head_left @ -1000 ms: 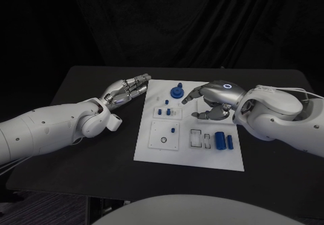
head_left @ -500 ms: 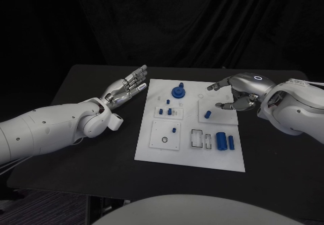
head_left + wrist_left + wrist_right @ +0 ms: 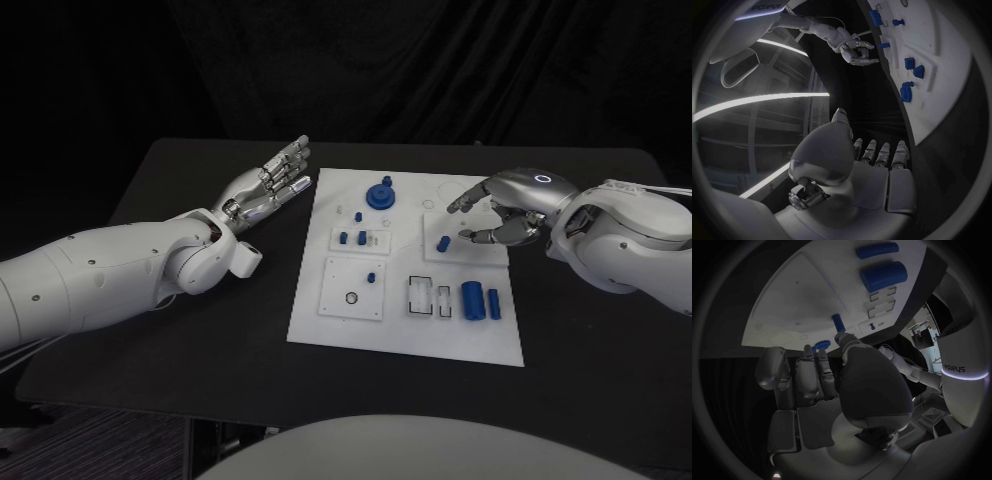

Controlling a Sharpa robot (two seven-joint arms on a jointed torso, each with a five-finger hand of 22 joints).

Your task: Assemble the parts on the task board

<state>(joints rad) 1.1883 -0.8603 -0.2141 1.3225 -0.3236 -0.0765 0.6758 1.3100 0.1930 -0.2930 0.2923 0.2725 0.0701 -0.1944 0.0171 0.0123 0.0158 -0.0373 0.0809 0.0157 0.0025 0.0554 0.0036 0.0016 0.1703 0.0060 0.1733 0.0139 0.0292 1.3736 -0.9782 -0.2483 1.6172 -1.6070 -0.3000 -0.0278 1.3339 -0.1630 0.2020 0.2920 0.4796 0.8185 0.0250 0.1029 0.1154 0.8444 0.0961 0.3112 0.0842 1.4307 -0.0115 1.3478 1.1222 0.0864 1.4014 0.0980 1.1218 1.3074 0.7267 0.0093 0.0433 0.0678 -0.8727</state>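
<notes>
Task board runs lengthwise away from the robot; left robot hand spread, right robot hand seemingly empty.

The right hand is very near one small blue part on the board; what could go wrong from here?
1. The right hand holds nothing, and a fingertip is close to the small blue peg lying loose on the task board; a careless approach may push or roll it away.
2. The blue knob stands near; a wide sweep could hit it.
3. The left hand is open beside the board, not on it, so the board may slide.
</notes>
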